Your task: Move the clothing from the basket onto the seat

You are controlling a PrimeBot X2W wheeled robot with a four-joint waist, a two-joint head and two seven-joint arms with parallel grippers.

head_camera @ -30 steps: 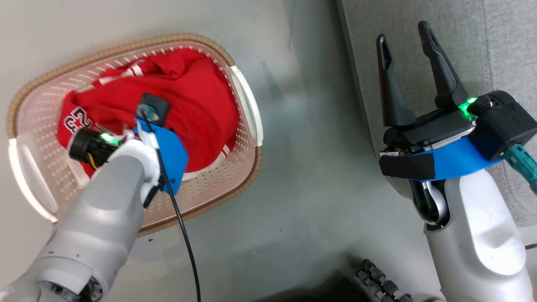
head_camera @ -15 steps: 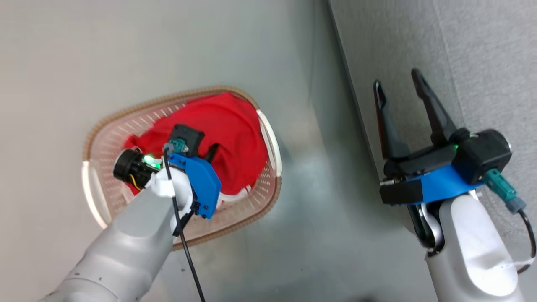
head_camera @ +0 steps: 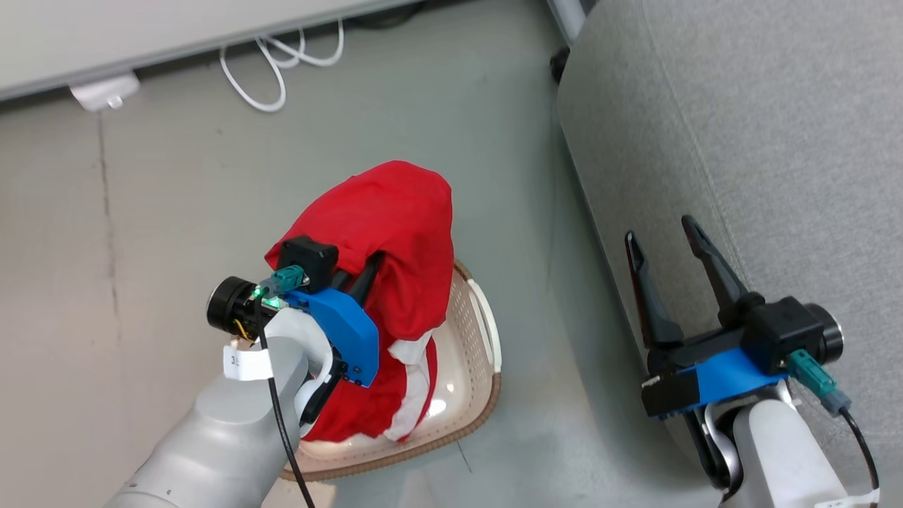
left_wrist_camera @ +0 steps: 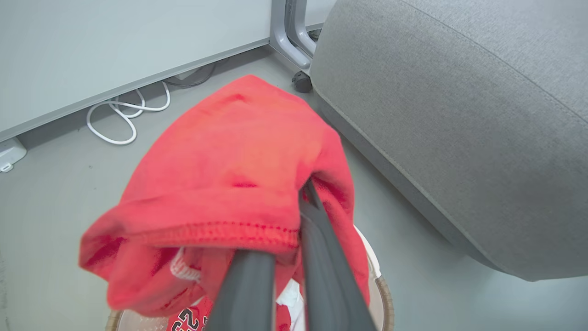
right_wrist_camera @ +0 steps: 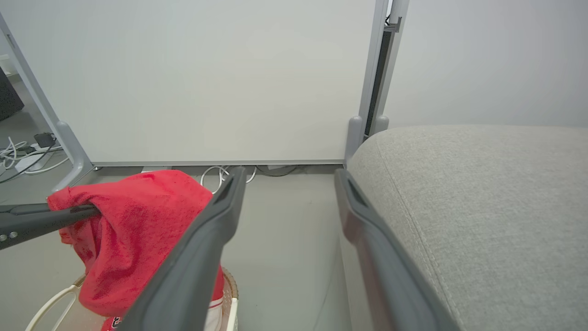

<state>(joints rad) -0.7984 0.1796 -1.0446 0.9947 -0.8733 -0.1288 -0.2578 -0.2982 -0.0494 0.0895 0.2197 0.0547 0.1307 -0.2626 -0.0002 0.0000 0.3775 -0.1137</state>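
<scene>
A bright red garment, the clothing (head_camera: 402,226), hangs bunched above the basket (head_camera: 487,395), with its white-trimmed lower part trailing inside. My left gripper (head_camera: 372,267) is shut on the clothing (left_wrist_camera: 229,161), its fingertips buried in the folds. "23" numerals show on the red cloth in the basket. The grey seat (head_camera: 762,141) lies to the right of the basket. Over the seat's left edge, my right gripper (head_camera: 657,231) stands open and holds nothing. The right wrist view has the open right gripper (right_wrist_camera: 289,174), the clothing (right_wrist_camera: 142,216) and the seat (right_wrist_camera: 482,193).
The basket stands on a grey floor (head_camera: 176,212). White cables (head_camera: 282,70) and a power strip (head_camera: 102,92) lie along a pale wall panel at the back. A grey panel leg on a caster (left_wrist_camera: 298,69) stands at the seat's far corner.
My left gripper has risen with the clothing, lifting most of it out of the basket. The head camera has tilted up, bringing the wall and cables into view. The right gripper stays open.
</scene>
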